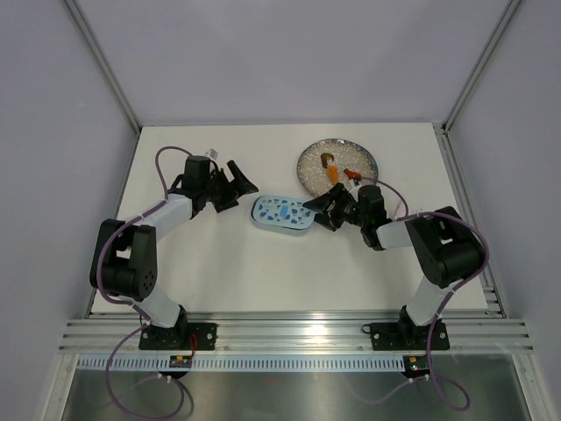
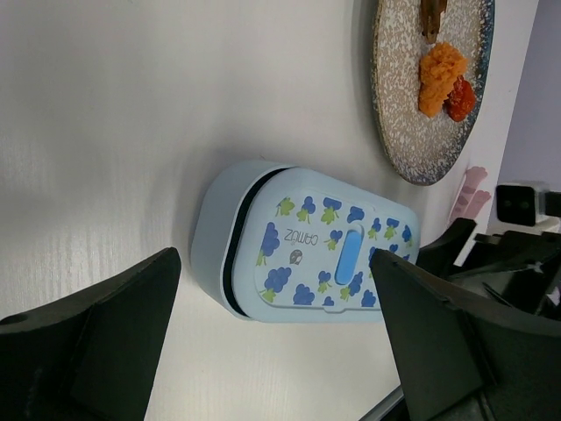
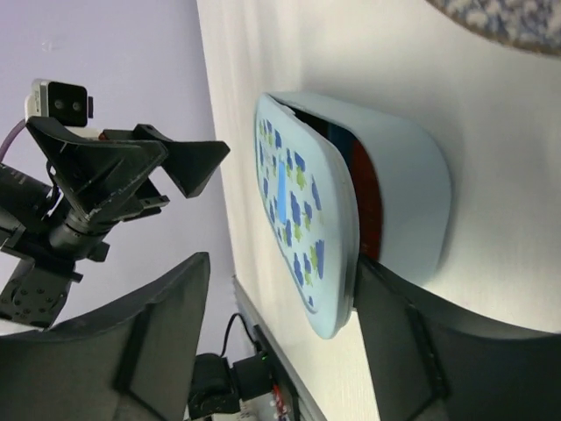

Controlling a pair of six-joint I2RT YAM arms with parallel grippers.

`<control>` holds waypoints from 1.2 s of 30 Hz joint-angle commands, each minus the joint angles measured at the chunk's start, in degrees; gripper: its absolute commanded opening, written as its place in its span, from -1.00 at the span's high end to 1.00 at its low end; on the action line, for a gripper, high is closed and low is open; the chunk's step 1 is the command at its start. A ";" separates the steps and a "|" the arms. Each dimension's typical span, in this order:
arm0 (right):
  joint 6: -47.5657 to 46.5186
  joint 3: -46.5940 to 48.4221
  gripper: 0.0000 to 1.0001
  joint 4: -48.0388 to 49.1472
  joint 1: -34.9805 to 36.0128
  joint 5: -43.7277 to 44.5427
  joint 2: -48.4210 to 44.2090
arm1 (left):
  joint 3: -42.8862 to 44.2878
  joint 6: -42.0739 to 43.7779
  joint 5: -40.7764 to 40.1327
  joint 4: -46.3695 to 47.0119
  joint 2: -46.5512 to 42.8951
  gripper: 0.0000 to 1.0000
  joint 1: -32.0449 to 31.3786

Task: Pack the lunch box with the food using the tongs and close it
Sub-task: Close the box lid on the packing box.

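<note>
The pale-blue lunch box (image 1: 282,214) lies mid-table with its blue-flowered lid (image 2: 329,254) resting on the tub (image 2: 215,228), a dark gap showing along the seam. Something red shows through that gap (image 3: 368,202). My right gripper (image 1: 323,213) is open at the box's right end, one finger (image 3: 412,342) against the lid's edge (image 3: 294,202). My left gripper (image 1: 243,195) hangs open left of the box, apart from it and holding nothing. Orange (image 2: 438,74), red (image 2: 460,98) and brown (image 2: 431,17) food pieces lie on the plate. A pale pinkish piece (image 2: 473,189) beside the plate may be the tongs.
The round grey speckled plate (image 1: 311,167) stands behind the box at the back right. Grey walls close the white table on three sides, and the metal rail with the arm bases (image 1: 298,333) runs along the near edge.
</note>
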 commanded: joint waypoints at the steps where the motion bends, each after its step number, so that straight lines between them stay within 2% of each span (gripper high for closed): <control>1: -10.03 5.59 -0.49 -20.50 -0.15 4.91 -7.66 | -0.25 -0.30 1.27 2.89 -0.47 -0.87 0.41; 2: -11.96 6.29 -0.59 -23.16 -0.15 5.62 -9.76 | -0.25 -0.39 1.36 2.89 -0.47 -0.86 0.41; 6: -16.36 10.07 -0.63 -35.47 -0.15 10.53 -12.94 | -0.16 -0.65 1.45 2.81 0.14 -0.86 0.41; 8: -18.73 12.18 -0.62 -41.52 -0.15 11.94 -13.55 | -0.16 -0.92 1.45 2.89 0.32 -0.86 0.41; 11: -21.46 14.56 -0.50 -49.87 -0.06 16.07 -13.56 | -0.07 -0.92 1.10 2.89 0.67 -0.86 0.41; 15: -24.28 16.76 -0.48 -54.82 -0.06 18.28 -12.33 | -0.25 -1.09 1.18 4.39 1.20 -0.86 0.41; 18: -24.81 16.94 -0.27 -55.88 -0.06 20.64 -12.59 | -0.25 -1.09 1.01 4.30 1.38 -0.86 0.41; 19: -24.72 16.41 0.01 -55.97 -0.06 21.44 -12.85 | -0.25 -1.09 0.57 4.04 1.38 -0.86 0.41; 22: -24.55 16.06 0.52 -57.19 -0.06 25.39 -13.91 | -0.16 -0.92 -1.10 3.34 1.38 -0.86 0.67; 23: -24.89 15.88 0.82 -57.81 -0.06 26.18 -13.91 | -0.25 -1.00 -1.54 3.25 1.29 -0.85 0.68; 25: -25.25 16.40 1.00 -59.30 -0.06 27.67 -13.47 | -0.25 -1.35 -2.50 3.33 1.38 -0.84 0.85; 28: -26.48 17.63 1.00 -60.45 0.90 28.99 -11.80 | 0.71 -1.53 -1.72 3.33 2.96 -0.83 0.94; 36: -29.73 29.67 1.00 -67.30 7.50 33.92 -3.54 | 1.24 -2.15 1.27 5.44 5.24 -0.82 0.94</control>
